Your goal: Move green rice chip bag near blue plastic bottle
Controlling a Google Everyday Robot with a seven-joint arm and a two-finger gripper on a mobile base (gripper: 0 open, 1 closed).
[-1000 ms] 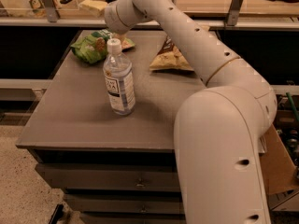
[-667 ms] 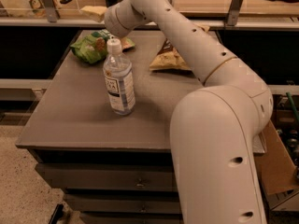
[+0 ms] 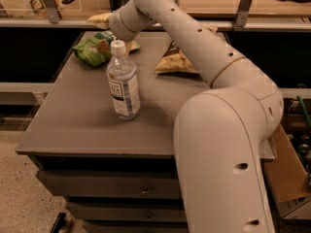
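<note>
The green rice chip bag (image 3: 91, 50) lies at the far left of the grey table (image 3: 73, 125). The blue plastic bottle (image 3: 123, 85) stands upright nearer the front, a short way right of the bag and apart from it. My arm reaches from the lower right across the table. My gripper (image 3: 113, 35) is at the bag's right end, just behind the bottle's white cap, and is mostly hidden by the wrist and the cap.
A brown-and-yellow chip bag (image 3: 176, 62) lies at the back middle, under my arm. A yellowish finger of my open gripper shows near the table's far edge by a rail. A cardboard box (image 3: 286, 171) stands on the floor at right.
My arm has shifted slightly to the left near the green bag. The bag and the bottle stay about where they were.
</note>
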